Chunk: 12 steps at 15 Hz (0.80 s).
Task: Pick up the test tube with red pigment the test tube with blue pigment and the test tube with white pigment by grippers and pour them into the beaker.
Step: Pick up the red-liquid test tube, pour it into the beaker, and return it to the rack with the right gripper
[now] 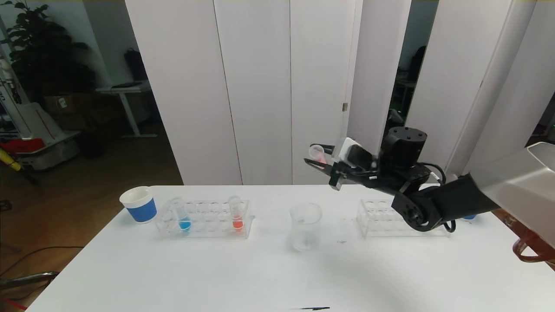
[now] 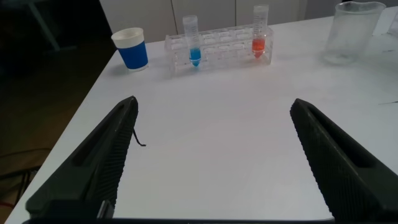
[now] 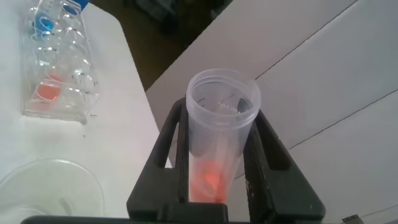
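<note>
My right gripper point(image 1: 313, 154) is shut on the test tube with red pigment point(image 1: 317, 152), held up in the air behind and above the beaker point(image 1: 306, 225), tipped nearly level with its mouth pointing towards the head camera. The right wrist view shows that tube point(image 3: 221, 124) between the black fingers point(image 3: 264, 155), red pigment low inside. The test tube with blue pigment point(image 1: 182, 216) stands in the left rack point(image 1: 204, 229), with another red tube point(image 1: 236, 214) beside it. I cannot see the test tube with white pigment. My left gripper point(image 2: 214, 102) hangs open over bare table, outside the head view.
A blue-and-white paper cup point(image 1: 138, 204) stands left of the left rack. A second clear rack point(image 1: 381, 219) sits right of the beaker, partly behind my right arm. A small dark mark point(image 1: 310, 308) lies at the table's front edge.
</note>
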### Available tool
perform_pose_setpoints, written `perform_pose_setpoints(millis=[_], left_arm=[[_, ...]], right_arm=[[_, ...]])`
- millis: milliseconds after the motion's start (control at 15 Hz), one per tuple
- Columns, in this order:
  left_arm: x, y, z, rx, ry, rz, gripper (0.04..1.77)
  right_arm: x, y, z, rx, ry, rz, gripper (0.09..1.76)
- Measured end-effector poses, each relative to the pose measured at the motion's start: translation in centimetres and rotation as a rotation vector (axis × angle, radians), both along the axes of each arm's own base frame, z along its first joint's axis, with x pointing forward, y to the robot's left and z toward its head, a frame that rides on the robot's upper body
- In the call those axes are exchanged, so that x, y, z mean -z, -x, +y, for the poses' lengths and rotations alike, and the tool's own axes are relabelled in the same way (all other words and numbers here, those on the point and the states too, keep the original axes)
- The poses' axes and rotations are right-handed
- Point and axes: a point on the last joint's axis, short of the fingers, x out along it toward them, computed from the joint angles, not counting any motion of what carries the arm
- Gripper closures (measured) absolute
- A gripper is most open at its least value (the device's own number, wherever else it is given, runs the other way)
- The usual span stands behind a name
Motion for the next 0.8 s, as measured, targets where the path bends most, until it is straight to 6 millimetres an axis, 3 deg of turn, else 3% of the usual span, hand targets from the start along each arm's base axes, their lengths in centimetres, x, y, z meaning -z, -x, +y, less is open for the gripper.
perform_pose_setpoints(millis=[600,800], left_arm=[[0.0,0.0,0.0,0.0,0.0,0.0,0.06],[0.0,0.0,0.0,0.0,0.0,0.0,0.06]], right_arm=[[3.0,-1.3,-0.6,-0.089,0.209,-0.22,1.28],[2.6,-2.2,-0.5,-0.096,0.243,-0.318,1.28]])
